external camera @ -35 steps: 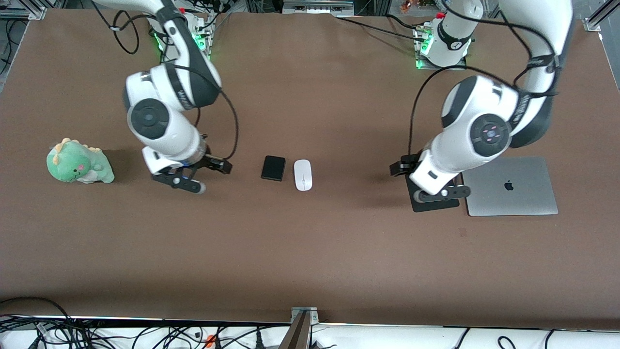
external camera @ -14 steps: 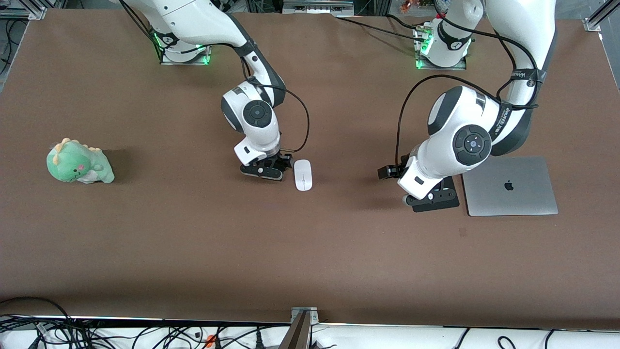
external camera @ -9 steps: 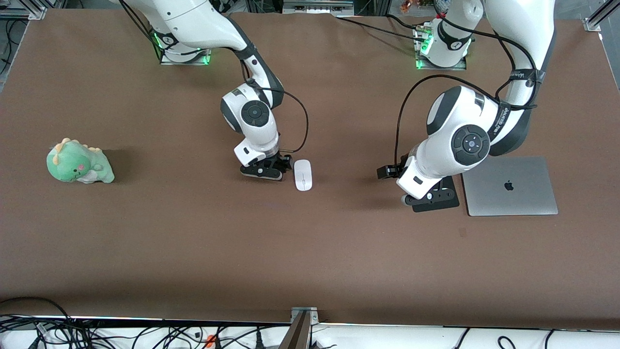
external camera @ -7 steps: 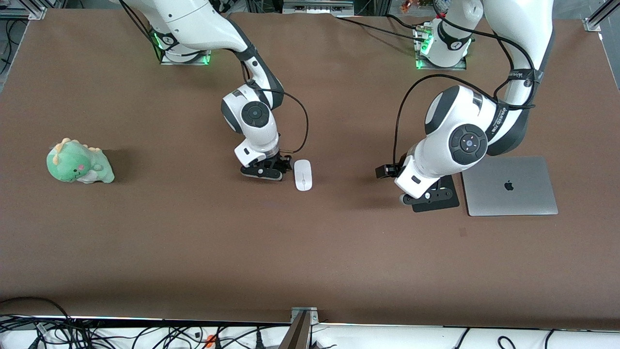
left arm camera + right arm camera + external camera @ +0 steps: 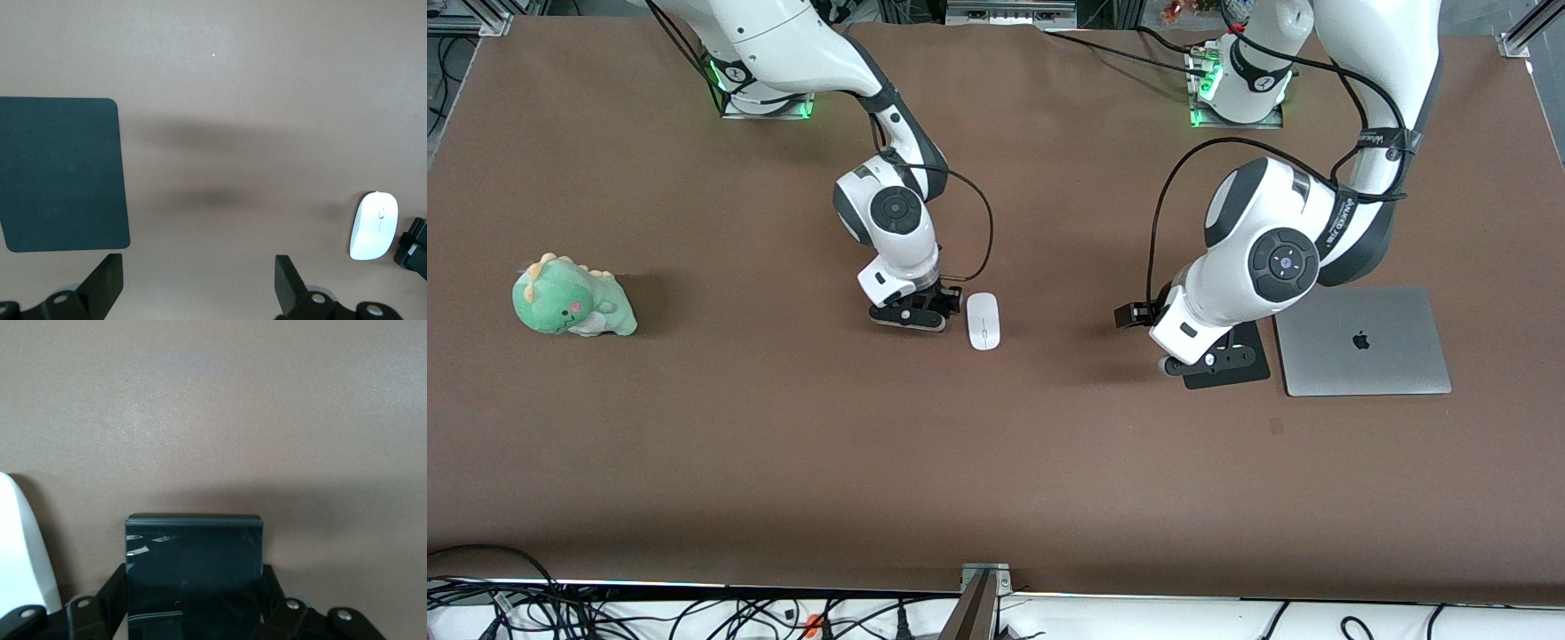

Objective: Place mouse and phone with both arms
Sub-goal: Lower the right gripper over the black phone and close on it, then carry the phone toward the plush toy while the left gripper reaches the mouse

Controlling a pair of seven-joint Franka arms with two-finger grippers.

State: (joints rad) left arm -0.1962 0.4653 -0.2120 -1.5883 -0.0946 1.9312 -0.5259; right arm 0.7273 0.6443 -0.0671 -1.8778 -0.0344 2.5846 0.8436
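The right gripper (image 5: 911, 313) is down at the table (image 5: 996, 462) mid-table, its fingers (image 5: 110, 597) set against both edges of the phone (image 5: 193, 573), closed on it. Toward the right arm's end of the table sits a green dinosaur plush (image 5: 569, 298), well apart. The mouse (image 5: 983, 321) lies on the table just beside the right gripper. The left gripper (image 5: 1199, 354) hangs with fingers (image 5: 103, 287) spread wide and empty, over the edge of a black pad (image 5: 1227, 366). A closed silver laptop (image 5: 1362, 340) lies just beside that pad.
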